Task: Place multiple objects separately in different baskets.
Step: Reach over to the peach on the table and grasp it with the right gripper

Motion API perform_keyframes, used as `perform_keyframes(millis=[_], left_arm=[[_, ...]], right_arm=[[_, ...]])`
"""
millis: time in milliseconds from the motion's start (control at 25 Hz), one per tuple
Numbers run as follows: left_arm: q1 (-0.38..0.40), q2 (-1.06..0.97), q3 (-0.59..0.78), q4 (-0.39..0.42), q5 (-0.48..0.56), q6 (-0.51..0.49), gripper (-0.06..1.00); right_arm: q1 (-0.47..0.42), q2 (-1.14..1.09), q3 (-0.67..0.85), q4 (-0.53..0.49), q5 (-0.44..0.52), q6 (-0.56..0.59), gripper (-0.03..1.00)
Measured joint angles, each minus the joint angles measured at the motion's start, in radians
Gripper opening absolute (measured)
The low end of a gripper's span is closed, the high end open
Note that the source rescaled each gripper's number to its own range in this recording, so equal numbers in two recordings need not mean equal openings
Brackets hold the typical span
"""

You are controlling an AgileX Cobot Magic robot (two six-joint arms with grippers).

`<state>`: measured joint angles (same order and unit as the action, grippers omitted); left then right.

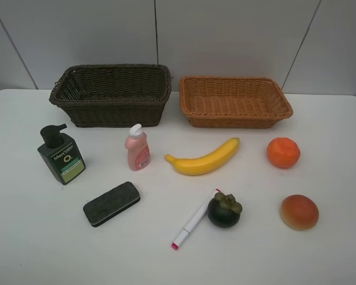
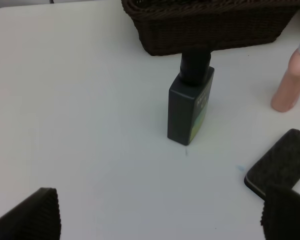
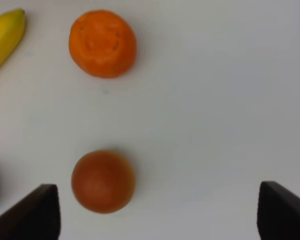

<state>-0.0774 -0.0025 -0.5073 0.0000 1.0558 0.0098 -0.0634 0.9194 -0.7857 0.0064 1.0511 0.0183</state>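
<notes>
Far edge of white tabletop (image 1: 35,237): dark brown basket (image 1: 113,113) on the left, tan basket (image 1: 234,120) just beside it on the right.

Middle row, left to right, all apart: green pump bottle (image 1: 61,155), pink bottle (image 1: 137,148), banana (image 1: 204,159), orange (image 1: 283,152).

Near row: black eraser (image 1: 111,203), marker (image 1: 193,224) just beside mangosteen (image 1: 224,209), red-orange fruit (image 1: 299,212) at far right.

Left hand (image 2: 160,220) is wide and holds nothing, near the pump bottle and eraser. Right hand (image 3: 159,212) is wide and holds nothing, near the red-orange fruit.

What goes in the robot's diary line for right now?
left pincer: open, empty | right pincer: open, empty | dark basket: empty | tan basket: empty | progress: nothing sorted yet
</notes>
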Motion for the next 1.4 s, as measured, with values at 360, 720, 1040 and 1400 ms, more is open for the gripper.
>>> perform_keyframes(millis=[360, 720, 1040, 1400], left_arm=[[0.0, 0.0, 0.0, 0.0, 0.0, 0.0, 1.0], [0.0, 0.0, 0.0, 0.0, 0.0, 0.0, 1.0], [0.0, 0.0, 0.0, 0.0, 0.0, 0.0, 1.0], [0.0, 0.0, 0.0, 0.0, 0.0, 0.0, 1.0]], right_arm=[[0.075, 0.267, -0.001, 0.037, -0.034, 0.0, 0.98], [0.149, 0.443, 0.016, 0.047, -0.114, 0.001, 0.98], [0.149, 0.523, 0.146, 0.076, -0.269, 0.002, 0.98], [0.15, 0.527, 0.204, 0.102, -0.325, 0.001, 0.98]])
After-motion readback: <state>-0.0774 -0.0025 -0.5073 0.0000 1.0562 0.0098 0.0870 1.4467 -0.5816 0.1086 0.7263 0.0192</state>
